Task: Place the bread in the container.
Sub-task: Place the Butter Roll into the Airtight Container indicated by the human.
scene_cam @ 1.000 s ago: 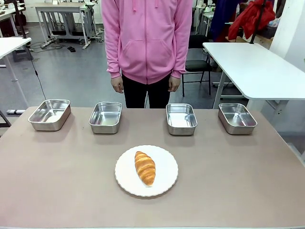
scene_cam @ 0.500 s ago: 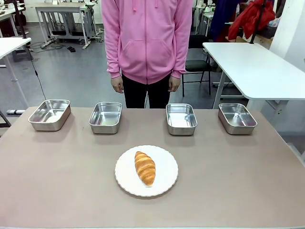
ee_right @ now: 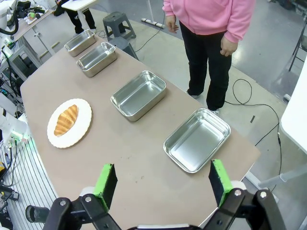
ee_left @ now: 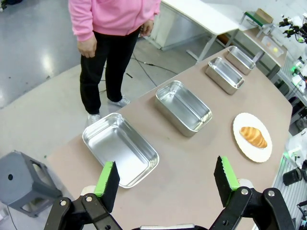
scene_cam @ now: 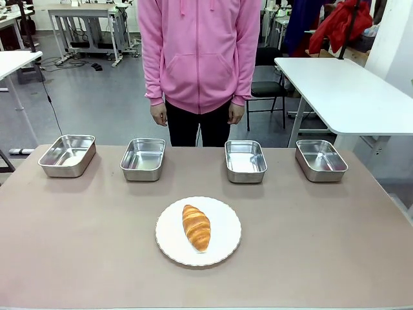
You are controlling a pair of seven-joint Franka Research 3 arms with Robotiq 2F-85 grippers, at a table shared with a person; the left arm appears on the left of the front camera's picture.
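left end effector (ee_left: 165, 162): green pads (ee_left: 106, 179) spread wide, nothing between them. it hangs high over the left end of the counter (scene_cam: 322, 245), touching nothing.

far side of the counter, a row of four look-alike steel pans, all empty, upright and well apart:
- pan 1 (scene_cam: 66, 155), far left, near the corner. from the left wrist it is the nearest pan, just past the left pad.
- pan 2 (scene_cam: 143, 158), left of centre.

middle: round white plate (scene_cam: 226, 227), nearer the robot's side than the pans and level with the gap between pan 2 and pan 3. the bread (scene_cam: 196, 227) lies on it, long axis running roughly near to far, a little left of the plate's centre. it is in no pan, and nothing touches it.

person (scene_cam: 199, 51) in a pink hoodie stands behind the far edge, opposite the plate. arms down, hands (scene_cam: 158, 115) at the sides, off the counter.

- pan 3 (scene_cam: 245, 160), right of centre.
- pan 4 (scene_cam: 321, 159), far right. from the right wrist it is the nearest pan.

right end effector (ee_right: 162, 166): pads spread wide, empty, high over the right end of the counter, touching nothing.
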